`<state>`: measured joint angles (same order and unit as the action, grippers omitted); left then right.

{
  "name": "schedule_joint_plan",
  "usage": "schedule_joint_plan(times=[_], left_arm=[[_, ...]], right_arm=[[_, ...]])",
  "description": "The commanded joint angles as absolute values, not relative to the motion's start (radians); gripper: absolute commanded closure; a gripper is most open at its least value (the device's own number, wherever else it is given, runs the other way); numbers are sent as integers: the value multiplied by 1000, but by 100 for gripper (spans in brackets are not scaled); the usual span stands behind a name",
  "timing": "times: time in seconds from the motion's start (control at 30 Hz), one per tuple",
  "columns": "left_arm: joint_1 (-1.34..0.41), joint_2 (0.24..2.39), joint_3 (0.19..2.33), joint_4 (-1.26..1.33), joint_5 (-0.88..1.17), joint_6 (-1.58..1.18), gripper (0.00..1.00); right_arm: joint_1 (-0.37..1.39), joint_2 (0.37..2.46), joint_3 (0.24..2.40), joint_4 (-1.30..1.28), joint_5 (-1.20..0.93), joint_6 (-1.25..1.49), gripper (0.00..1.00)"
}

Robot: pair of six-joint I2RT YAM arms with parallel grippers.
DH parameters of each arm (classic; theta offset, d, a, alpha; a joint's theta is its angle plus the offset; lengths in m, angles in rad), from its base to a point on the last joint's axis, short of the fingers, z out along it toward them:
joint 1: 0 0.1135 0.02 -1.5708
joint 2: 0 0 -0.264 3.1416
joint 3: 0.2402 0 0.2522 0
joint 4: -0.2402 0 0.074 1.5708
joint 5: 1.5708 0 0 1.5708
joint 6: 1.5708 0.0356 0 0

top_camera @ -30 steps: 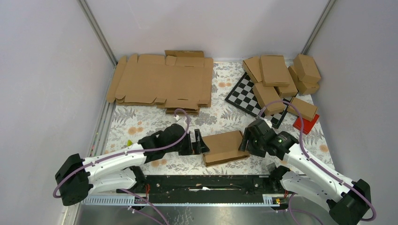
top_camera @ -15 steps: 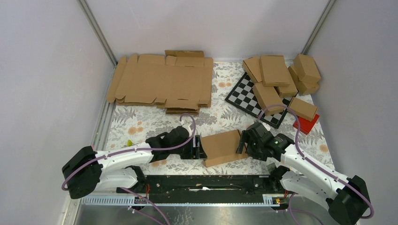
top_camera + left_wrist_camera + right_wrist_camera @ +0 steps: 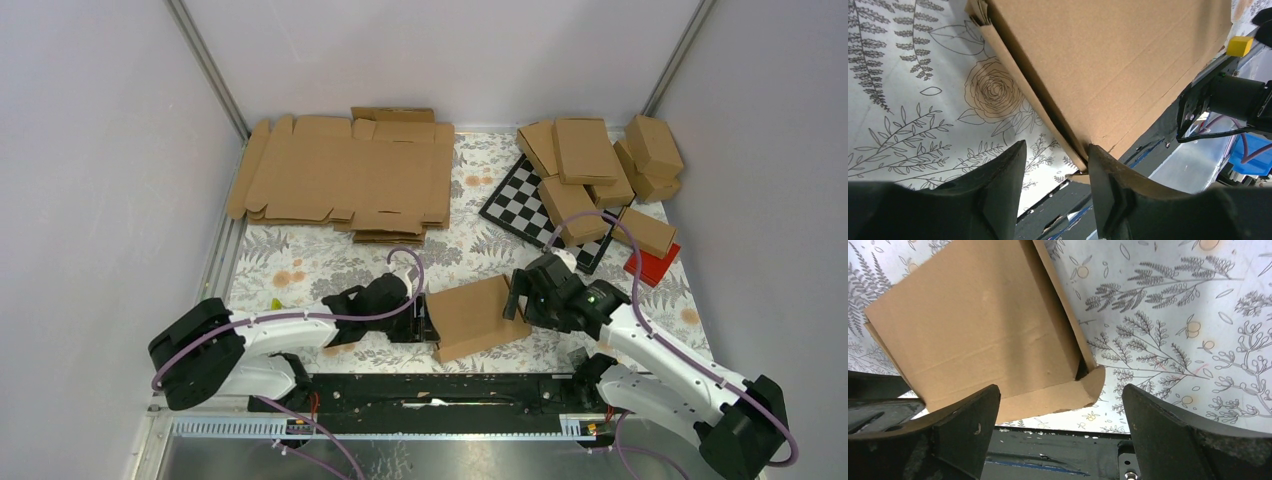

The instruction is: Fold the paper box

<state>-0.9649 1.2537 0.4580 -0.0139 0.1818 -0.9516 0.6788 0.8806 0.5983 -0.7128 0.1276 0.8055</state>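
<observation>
- Left fingers (image 3: 998, 195): half-parted, straddling the tilted paper box (image 3: 478, 315) at its edge, not clamped.
- Right fingers (image 3: 963, 425): spread wide, released, flanking the box's corner above the floral surface (image 3: 300, 265).

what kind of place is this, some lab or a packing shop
Probably a robot test cell in a lab: plain pale walls enclose a floral-print table, with a stack of flat brown cardboard blanks and a pile of folded brown cartons at the back.
</observation>
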Motion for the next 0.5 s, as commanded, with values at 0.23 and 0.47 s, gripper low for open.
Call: schedule_joint_plan(times=[0.23,0.47], left_arm=[[-951,1305,425,55,189,-945,57],[-952,1282,447,42,195,-931,63]], right_arm=[[682,972,602,-660,197,765,2],[681,972,513,-581,165,811,24]])
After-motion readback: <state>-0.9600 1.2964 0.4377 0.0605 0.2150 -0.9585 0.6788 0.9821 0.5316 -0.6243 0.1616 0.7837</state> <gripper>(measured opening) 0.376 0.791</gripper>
